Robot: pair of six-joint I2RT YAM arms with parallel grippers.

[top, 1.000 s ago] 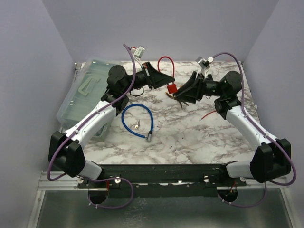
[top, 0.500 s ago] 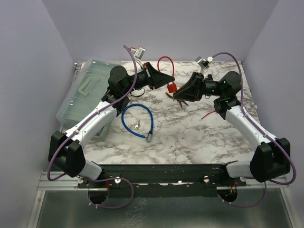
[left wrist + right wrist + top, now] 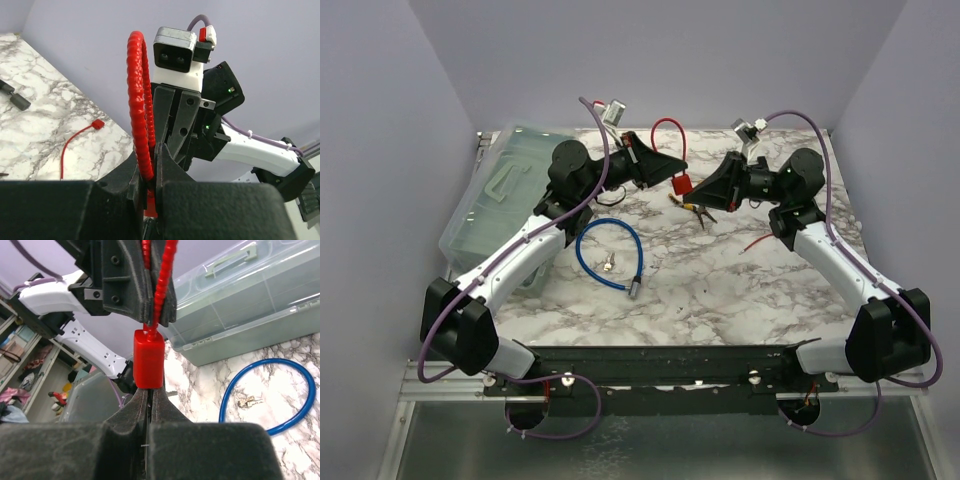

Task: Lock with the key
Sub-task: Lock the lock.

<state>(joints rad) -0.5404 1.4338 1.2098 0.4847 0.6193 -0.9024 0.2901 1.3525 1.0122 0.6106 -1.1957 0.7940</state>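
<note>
A red cable lock hangs in the air at the back middle of the table: its body (image 3: 682,185) below, its red cable loop (image 3: 665,132) above. My left gripper (image 3: 676,166) is shut on the cable (image 3: 141,100) just above the body. My right gripper (image 3: 694,197) sits right under the lock body (image 3: 148,360), shut on a thin key (image 3: 150,399) that points up into the body's underside. The rest of the key bunch (image 3: 701,211) hangs below the fingers. The keyhole itself is hidden.
A blue cable lock (image 3: 610,255) with small keys (image 3: 609,263) lies on the marble table (image 3: 740,290) left of centre. A clear lidded box (image 3: 495,195) stands at the left edge. A thin red wire (image 3: 760,242) lies at the right.
My right gripper has closed, staying directly under the red lock body. The left gripper has held still.
</note>
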